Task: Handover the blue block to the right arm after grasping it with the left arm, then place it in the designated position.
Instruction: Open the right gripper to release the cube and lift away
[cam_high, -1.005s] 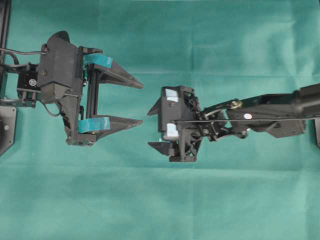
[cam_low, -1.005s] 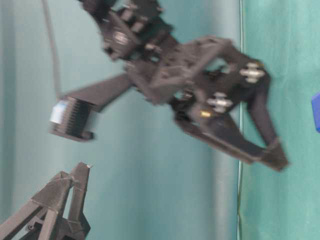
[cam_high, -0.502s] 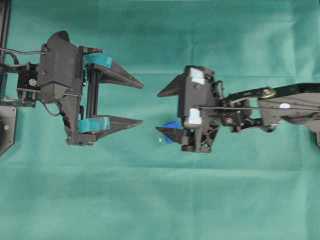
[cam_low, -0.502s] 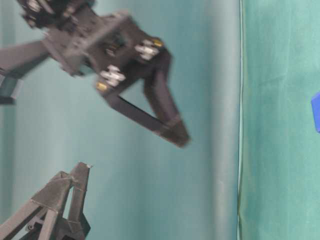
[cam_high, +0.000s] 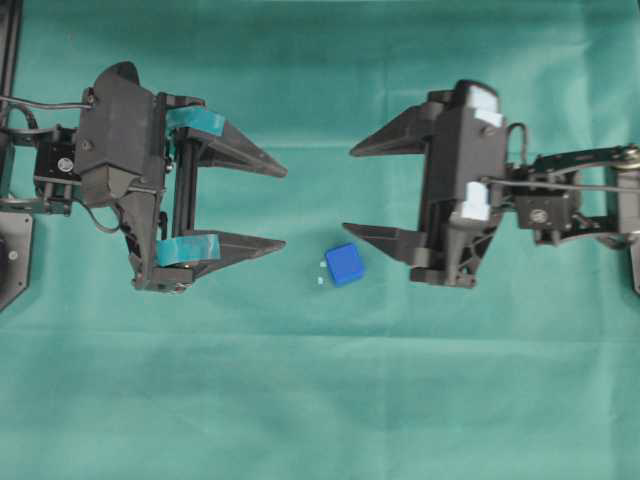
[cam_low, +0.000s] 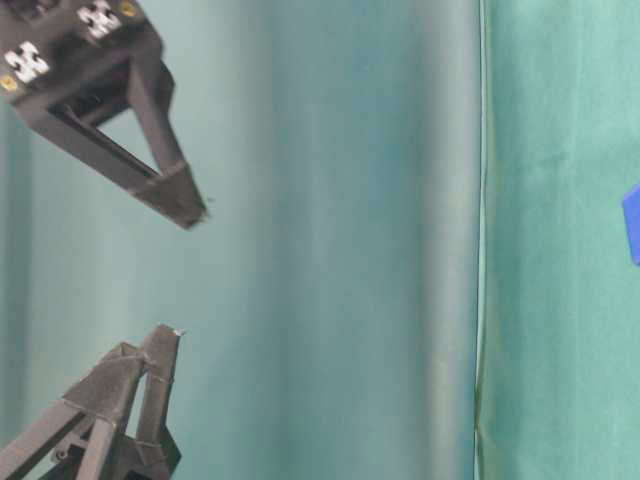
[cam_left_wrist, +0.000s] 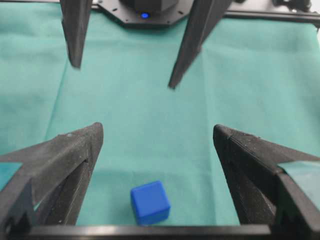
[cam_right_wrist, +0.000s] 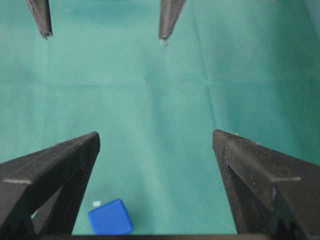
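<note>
The blue block (cam_high: 344, 264) sits on the tabletop (cam_high: 320, 400) between the left tool (cam_high: 281, 207) and right tool (cam_high: 348, 190), both released and empty.

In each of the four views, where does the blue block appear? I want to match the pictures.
Overhead: the blue block lies on the cloth, centre, between the two grippers.
Table-level: only a blue sliver at the right edge.
Left wrist: bottom centre, between the near fingers.
Right wrist: bottom left, a white mark beside it.
Shared landmark: the green cloth.
</note>
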